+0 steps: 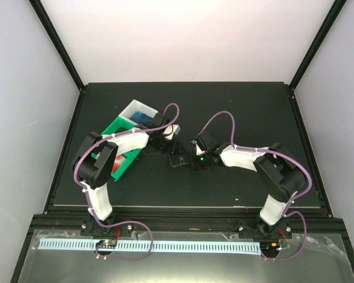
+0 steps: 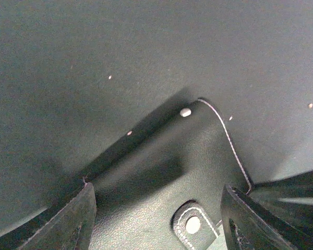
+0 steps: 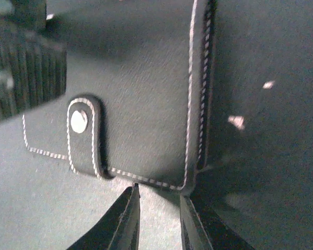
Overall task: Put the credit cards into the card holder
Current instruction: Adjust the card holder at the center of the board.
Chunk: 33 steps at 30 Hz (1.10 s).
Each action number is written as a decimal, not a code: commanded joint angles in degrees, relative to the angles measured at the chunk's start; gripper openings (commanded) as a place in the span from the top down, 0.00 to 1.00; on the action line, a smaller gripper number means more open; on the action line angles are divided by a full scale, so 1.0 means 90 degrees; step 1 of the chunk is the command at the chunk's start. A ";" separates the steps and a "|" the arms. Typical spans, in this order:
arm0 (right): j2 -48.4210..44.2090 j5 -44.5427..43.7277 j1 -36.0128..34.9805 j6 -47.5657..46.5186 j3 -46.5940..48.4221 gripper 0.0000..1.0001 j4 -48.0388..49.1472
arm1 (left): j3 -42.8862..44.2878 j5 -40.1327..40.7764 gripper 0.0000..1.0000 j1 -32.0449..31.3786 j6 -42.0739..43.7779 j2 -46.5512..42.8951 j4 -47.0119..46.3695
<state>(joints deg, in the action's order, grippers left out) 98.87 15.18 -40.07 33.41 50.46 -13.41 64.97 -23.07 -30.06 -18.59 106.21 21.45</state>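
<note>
The card holder [image 1: 178, 160] is a black folded wallet with white stitching, its snap strap [image 3: 83, 134] fastened, at mid-table between both arms. In the left wrist view the card holder [image 2: 161, 172] fills the span between my left gripper's [image 2: 156, 186] fingers, whose tips meet its two side edges; a shadow shows under one edge. My right gripper [image 3: 159, 190] stands just short of the holder's stitched lower edge, jaws narrowly apart with only table between them. A blue card [image 1: 143, 117] lies in the white tray, a red one [image 1: 121, 161] in the green tray.
The green tray [image 1: 111, 128] and the white tray [image 1: 131, 108] sit at the back left, partly under my left arm [image 1: 127, 141]. The black mat's raised edge [image 1: 183, 206] runs along the front, and light walls close in the sides and back.
</note>
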 commanded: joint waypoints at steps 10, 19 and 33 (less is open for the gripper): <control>0.0486 -0.1462 0.0014 -0.0062 0.0779 0.76 -0.0534 | 0.0220 0.0570 0.32 0.0118 0.0163 -0.0074 0.0332; 0.0864 -0.1478 0.0017 -0.0225 0.1379 0.76 -0.0644 | 0.0057 0.1321 0.32 0.0150 0.0423 -0.0448 0.0568; 0.1070 -0.1322 0.0026 -0.0434 0.2138 0.73 -0.1004 | -0.1149 0.0725 0.56 0.0124 -0.0495 -0.0584 -0.0252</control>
<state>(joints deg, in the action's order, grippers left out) 108.73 3.18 -40.07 30.26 68.45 -20.93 58.83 -13.78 -28.88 -18.74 102.72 22.26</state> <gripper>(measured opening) 0.265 0.481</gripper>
